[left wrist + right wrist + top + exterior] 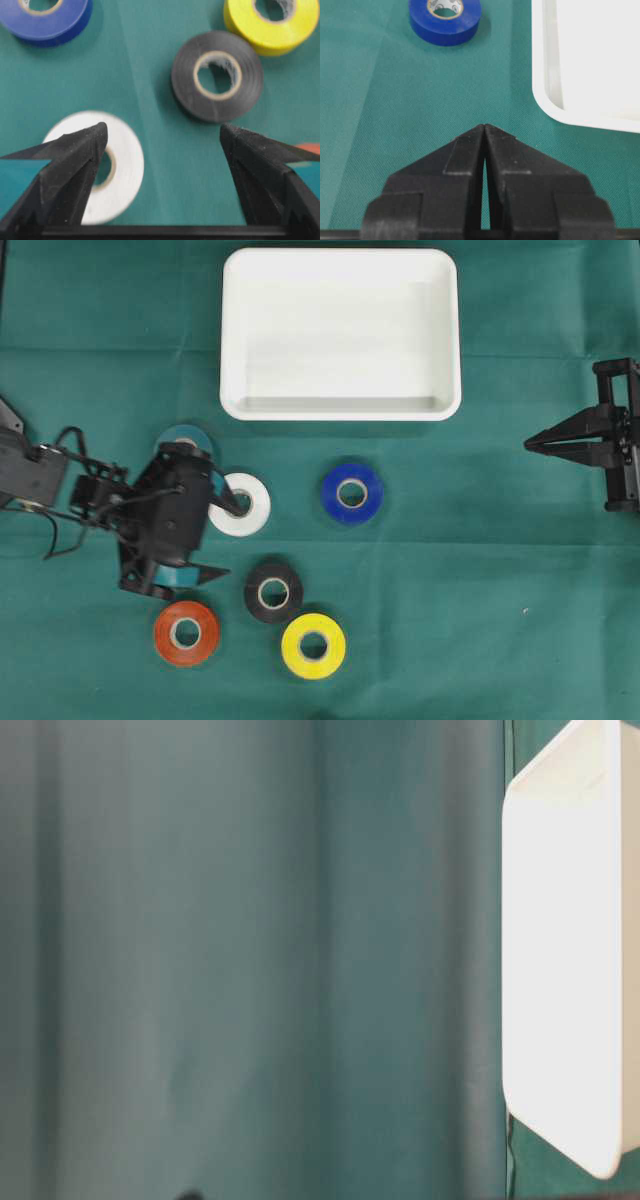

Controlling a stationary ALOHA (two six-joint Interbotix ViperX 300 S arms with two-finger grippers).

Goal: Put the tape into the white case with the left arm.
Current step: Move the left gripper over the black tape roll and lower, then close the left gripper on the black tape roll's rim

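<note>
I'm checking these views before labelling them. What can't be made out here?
- Teal tape roll: overhead view, mostly hidden under the left gripper.
- Orange roll: left wrist view, only a sliver shows behind a finger; whether the white roll is touched is unclear.
- White case: table-level view, cut off by the right edge; no rolls show there.
- Right gripper: overhead view, its arm is cut off by the right edge.

the black lattice-framed left gripper [223,538] is held low with jaws spread wide; the plain black right gripper [530,444] is closed.
</note>
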